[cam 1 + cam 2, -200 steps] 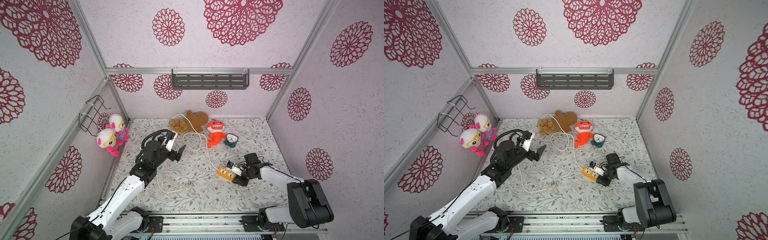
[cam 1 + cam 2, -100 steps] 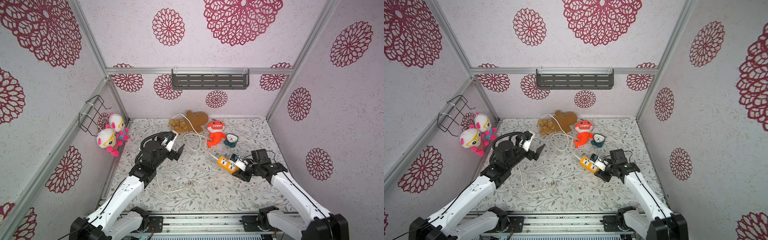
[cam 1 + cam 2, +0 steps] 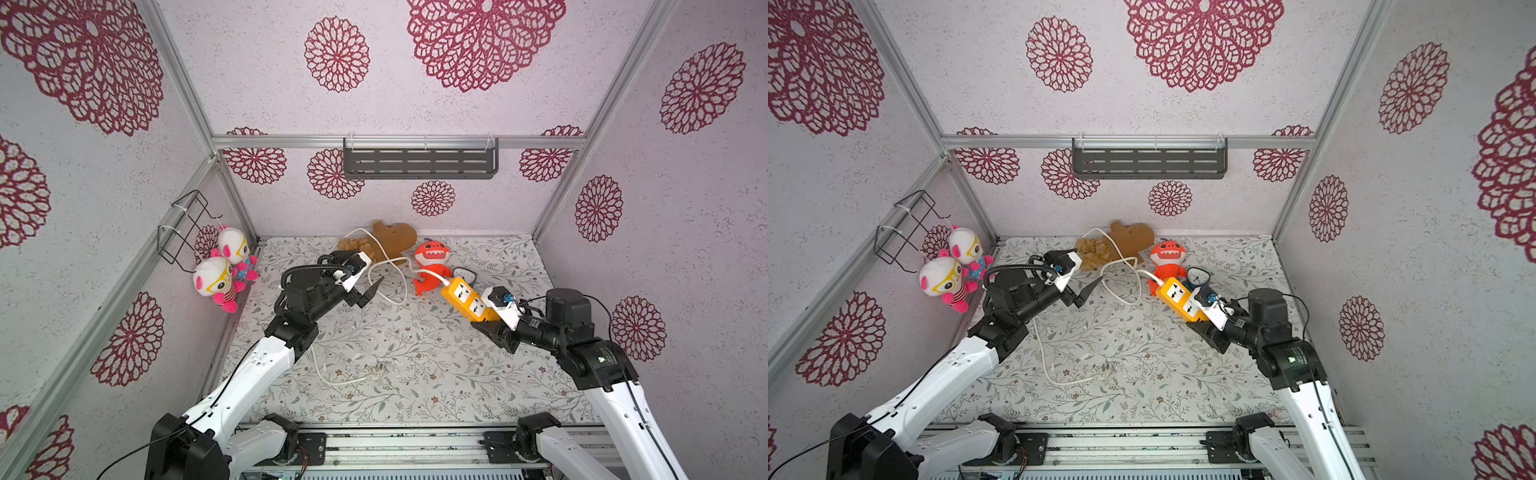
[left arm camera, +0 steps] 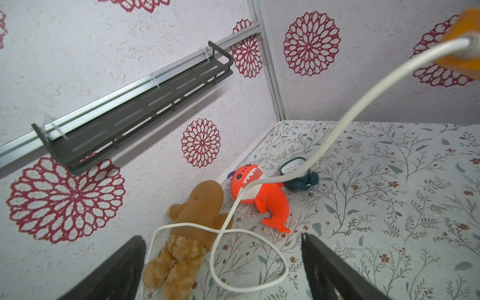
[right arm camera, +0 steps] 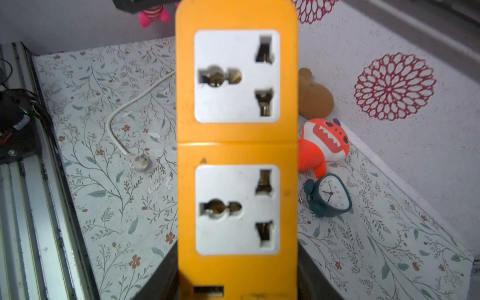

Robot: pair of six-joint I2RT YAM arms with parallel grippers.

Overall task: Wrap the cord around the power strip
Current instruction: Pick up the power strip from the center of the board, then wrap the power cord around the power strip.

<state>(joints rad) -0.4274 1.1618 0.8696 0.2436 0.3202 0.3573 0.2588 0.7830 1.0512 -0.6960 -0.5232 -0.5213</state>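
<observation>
One blocky orange power strip (image 3: 469,300) | right pincer (image 3: 487,320) clamps it | left pincer (image 4: 220,235) agape, empty

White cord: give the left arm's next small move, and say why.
Probably lower the open left gripper onto the slack loop of the long thin white cord just ahead of it and close. The right gripper clamps the orange-yellow plastic power strip, raised, and no cord is wound round it yet.

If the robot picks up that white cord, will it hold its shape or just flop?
Probably flop: the cord sags from the raised power strip and lies in loose loops. Its plug would likely drag behind. It looks smooth, so it might slip through a loose grip.
</observation>
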